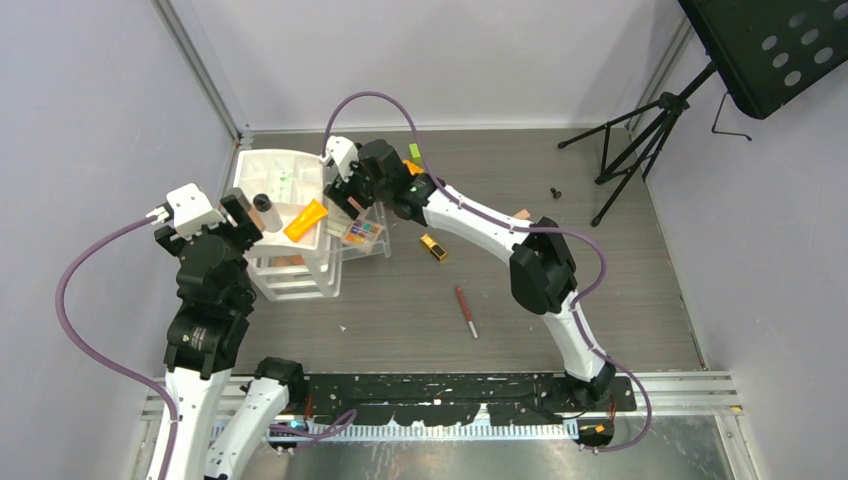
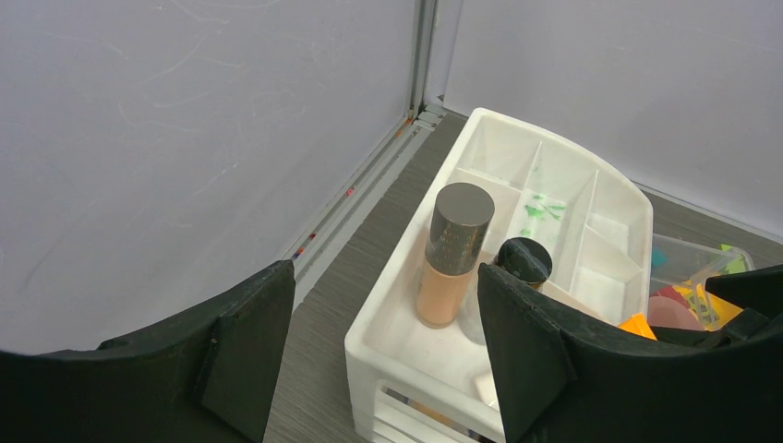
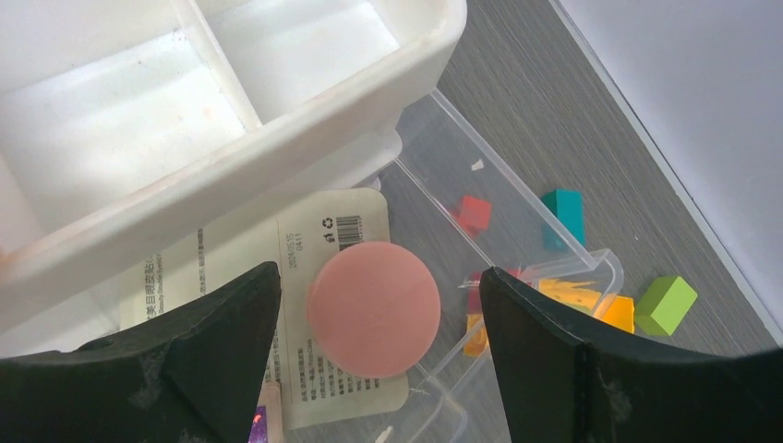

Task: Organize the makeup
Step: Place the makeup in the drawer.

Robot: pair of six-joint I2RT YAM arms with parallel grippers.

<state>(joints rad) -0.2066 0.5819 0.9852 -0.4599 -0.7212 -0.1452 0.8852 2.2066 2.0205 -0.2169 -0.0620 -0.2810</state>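
R end effector: jaws wide apart, holds nothing. The pink compact lies flat between them on a card in the clear tray. L end effector: also apart, empty, beside the white organizer. The beige bottle stands upright inside, cap up.

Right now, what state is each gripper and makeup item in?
left gripper: open, empty.
right gripper: open above the pink compact.
pink compact: flat in the clear tray, not gripped.
foundation bottle: upright, capped, in the white organizer.
orange tube: lying atop the organizer.
lipstick: lying on the table.
red pencil: lying on the table.
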